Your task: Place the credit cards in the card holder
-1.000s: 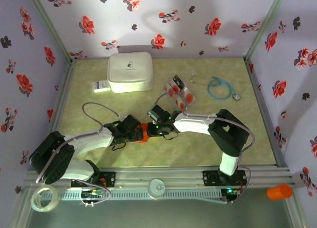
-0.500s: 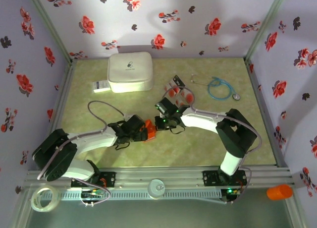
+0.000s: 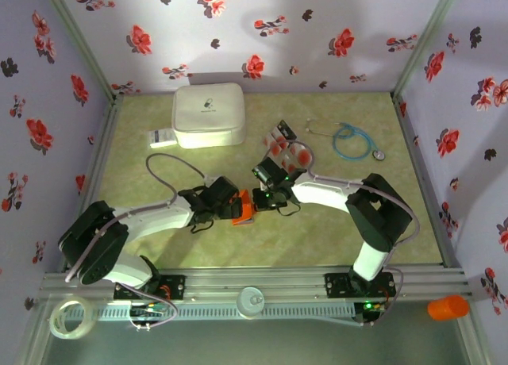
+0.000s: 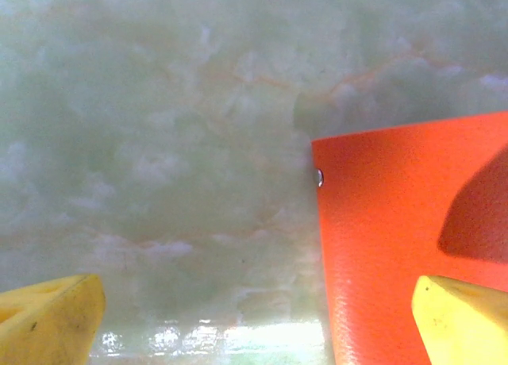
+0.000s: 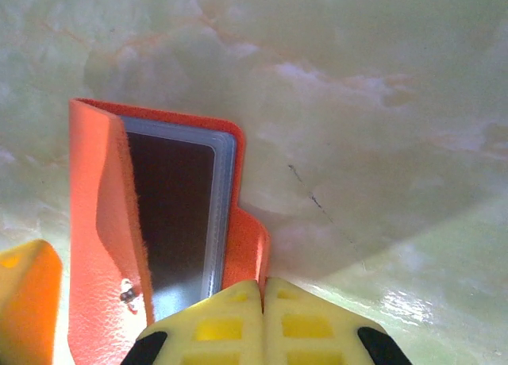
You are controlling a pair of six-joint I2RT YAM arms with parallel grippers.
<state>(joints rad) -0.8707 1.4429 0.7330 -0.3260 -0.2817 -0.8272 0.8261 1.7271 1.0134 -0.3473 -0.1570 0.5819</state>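
Observation:
The card holder is orange-red and lies on the green table between my two grippers. In the right wrist view it stands open, its orange cover to the left and its bluish-grey sleeves around a dark inside. My right gripper is shut on the holder's orange edge tab. My left gripper is open, and the holder's cover lies by its right fingertip. The credit cards lie in a small cluster behind the right gripper, apart from it.
A big white rounded case sits at the back left with a white barcode label beside it. A blue stethoscope lies at the back right. Floral walls close in three sides. An orange cylinder and a tape roll lie beyond the front rail.
The right gripper has closed on the holder's edge. The holder has shifted a little to the right, and the left gripper has followed it, still open.

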